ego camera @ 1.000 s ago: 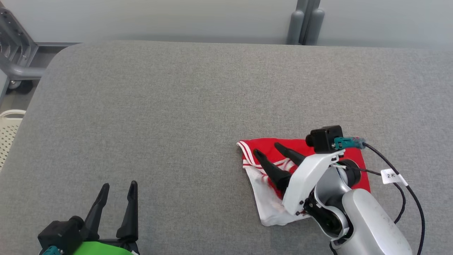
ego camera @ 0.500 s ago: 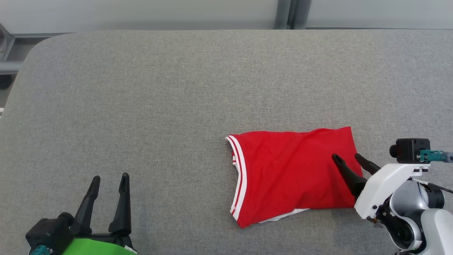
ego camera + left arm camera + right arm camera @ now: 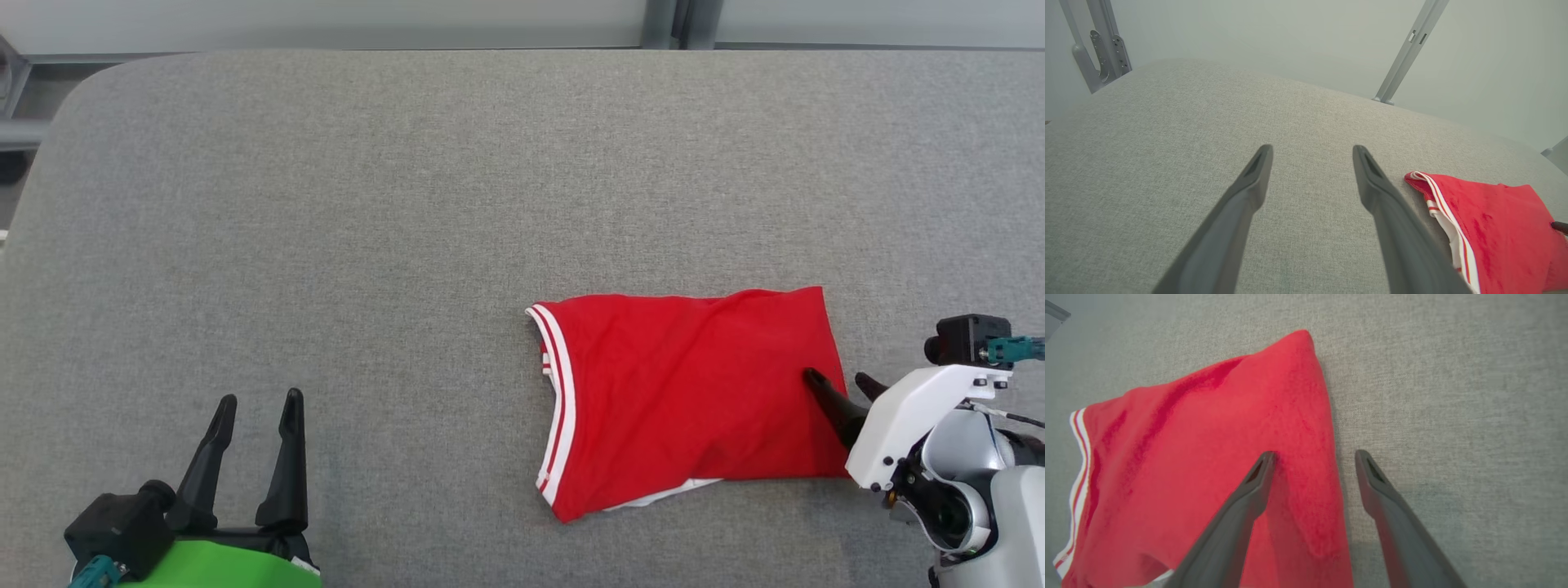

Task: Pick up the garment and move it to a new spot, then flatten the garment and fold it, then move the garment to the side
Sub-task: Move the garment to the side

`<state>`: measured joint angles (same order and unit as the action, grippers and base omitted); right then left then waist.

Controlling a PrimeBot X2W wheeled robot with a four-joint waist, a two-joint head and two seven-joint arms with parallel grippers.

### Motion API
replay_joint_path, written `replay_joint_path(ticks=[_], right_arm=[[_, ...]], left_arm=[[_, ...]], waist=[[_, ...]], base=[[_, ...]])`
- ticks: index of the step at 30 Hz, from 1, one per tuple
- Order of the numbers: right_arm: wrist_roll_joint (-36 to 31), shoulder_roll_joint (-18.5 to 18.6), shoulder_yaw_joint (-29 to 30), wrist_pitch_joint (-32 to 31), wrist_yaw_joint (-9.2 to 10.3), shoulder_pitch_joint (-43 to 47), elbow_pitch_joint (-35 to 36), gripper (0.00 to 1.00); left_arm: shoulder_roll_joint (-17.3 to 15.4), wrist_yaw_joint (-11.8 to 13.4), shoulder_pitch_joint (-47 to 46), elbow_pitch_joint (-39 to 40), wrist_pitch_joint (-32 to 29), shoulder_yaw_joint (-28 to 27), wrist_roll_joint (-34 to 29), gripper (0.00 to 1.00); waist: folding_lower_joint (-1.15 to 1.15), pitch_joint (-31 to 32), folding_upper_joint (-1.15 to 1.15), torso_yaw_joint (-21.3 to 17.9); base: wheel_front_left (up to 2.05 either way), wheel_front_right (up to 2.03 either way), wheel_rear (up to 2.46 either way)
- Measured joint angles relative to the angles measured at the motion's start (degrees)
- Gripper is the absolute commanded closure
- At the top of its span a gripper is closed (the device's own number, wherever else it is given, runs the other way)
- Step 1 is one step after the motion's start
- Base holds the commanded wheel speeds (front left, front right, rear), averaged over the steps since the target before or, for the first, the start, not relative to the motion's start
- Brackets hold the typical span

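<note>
From the head camera I see the red garment [image 3: 686,392] lying folded and fairly flat on the grey cloth-covered bench [image 3: 326,204], right of centre and towards the near edge. Its white-striped hem faces my left, and a sliver of white lining shows at the near edge.

My right hand [image 3: 837,380] sits at the garment's right edge with its fingers spread wide and gripping nothing. In the right wrist camera the hand [image 3: 1315,455] straddles that edge: one finger lies over the red cloth [image 3: 1208,457], the other over bare bench just beside it. I cannot tell whether either fingertip actually touches.

My left hand [image 3: 260,398] is at the near left of the bench, well apart from the garment, fingers also parted wide and empty. Its own camera shows the hand [image 3: 1312,149] over plain grey fabric, with the striped hem of the garment [image 3: 1494,228] off to one side. Grey metal uprights [image 3: 673,20] stand beyond the far edge.
</note>
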<state>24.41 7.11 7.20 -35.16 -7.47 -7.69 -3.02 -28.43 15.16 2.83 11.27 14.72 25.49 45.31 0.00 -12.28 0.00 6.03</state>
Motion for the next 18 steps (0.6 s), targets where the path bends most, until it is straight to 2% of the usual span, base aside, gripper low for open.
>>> replay_joint_path(ticks=[5, 6, 7, 13, 18], right_arm=[[0.32, -1.42, 0.82, -0.25, 0.0, -3.57, -6.24, 0.0], [1.26, -1.72, 0.34, -0.03, 0.01, -4.43, -7.01, 0.87], [2.87, -2.05, -0.52, -0.03, 0.0, -5.38, -7.6, 1.0], [12.11, -2.3, -13.04, -2.56, -0.01, -9.72, -3.16, 1.0], [13.24, -0.05, -15.44, -2.2, 0.0, -11.34, -0.97, 1.0]], left_arm=[[0.25, -0.1, -0.55, -0.38, 0.0, 0.12, 0.0, 0.0], [0.29, -0.2, -0.64, -0.47, 0.0, 0.15, 0.0, 0.0], [0.35, -0.26, -0.74, -0.57, 0.0, 0.24, 0.0, 0.0], [0.44, -0.21, -0.77, -0.73, 0.05, -0.54, 0.0, 0.0], [0.54, -0.27, -0.62, -0.46, 0.05, -0.45, -0.03, 0.0]], waist=[[0.0, -0.41, 0.0, 1.04], [0.0, -0.45, 0.0, 1.2], [0.0, -0.47, 0.0, 1.38], [0.0, -0.34, 0.0, 0.86], [0.0, -0.2, 0.0, -1.18]], base=[[0.0, 0.0, 0.0], [0.0, 0.0, 0.0], [0.0, 0.0, 0.0], [0.0, 0.0, 0.0], [0.0, 0.0, 0.0]])
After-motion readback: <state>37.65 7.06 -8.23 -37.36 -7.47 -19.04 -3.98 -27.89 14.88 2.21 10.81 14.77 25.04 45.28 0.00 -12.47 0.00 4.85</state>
